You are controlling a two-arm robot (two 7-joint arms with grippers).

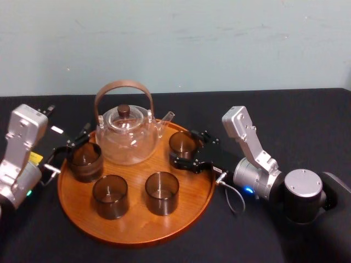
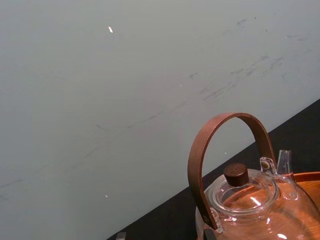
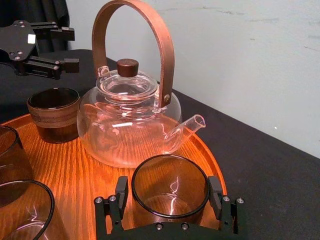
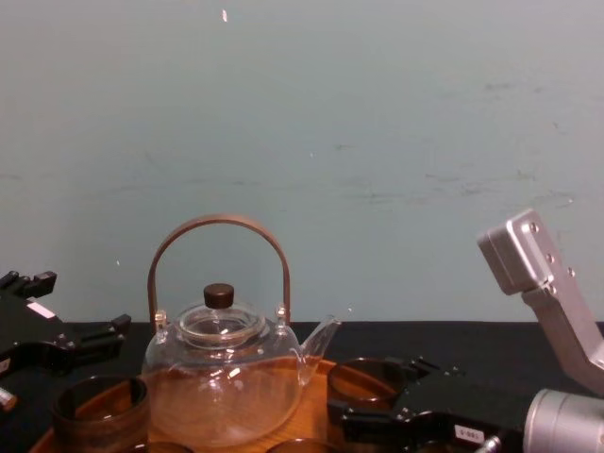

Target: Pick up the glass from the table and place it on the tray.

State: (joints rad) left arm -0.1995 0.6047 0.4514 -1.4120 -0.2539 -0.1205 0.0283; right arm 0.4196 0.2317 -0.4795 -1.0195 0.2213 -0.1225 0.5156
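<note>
A clear smoky glass (image 1: 182, 142) stands on the right side of the round orange-brown wooden tray (image 1: 137, 222), just beyond the teapot's spout. My right gripper (image 1: 183, 147) reaches in from the right, and its fingers sit on both sides of that glass (image 3: 170, 180), open. Over the tray's left rim my left gripper (image 1: 77, 141) is open, just behind another glass (image 1: 85, 160) and not touching it. The right wrist view shows the left gripper (image 3: 75, 48) with nothing between its fingers.
A clear glass teapot (image 1: 126, 137) with a brown hoop handle stands at the back of the tray. Two more glasses (image 1: 109, 196) (image 1: 162, 192) stand at the tray's front. Black cloth covers the table, and a pale wall rises behind it.
</note>
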